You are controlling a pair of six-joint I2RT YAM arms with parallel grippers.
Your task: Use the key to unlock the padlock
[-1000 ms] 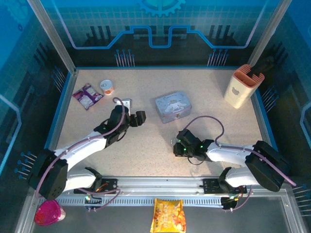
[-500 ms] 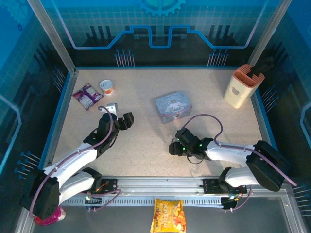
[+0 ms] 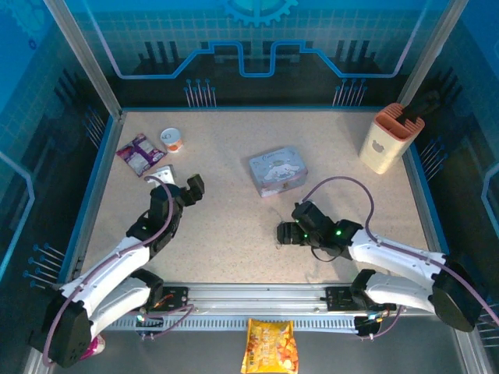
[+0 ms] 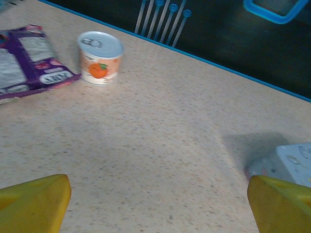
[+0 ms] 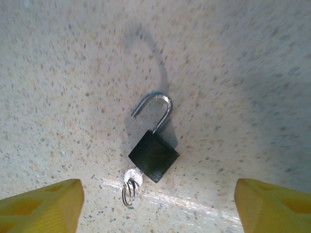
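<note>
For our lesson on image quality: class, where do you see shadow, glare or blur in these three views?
Right wrist: padlock sharp, a faint curved shadow on the table above its shackle, a glare streak beside the key. Left wrist: soft all over, the can slightly blurred. Top external: table evenly lit, blue cast on the walls.

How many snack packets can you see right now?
2. The purple packet lies far left, beside the small cup; the orange packet lies bottom centre of the top view. None looks hidden.
</note>
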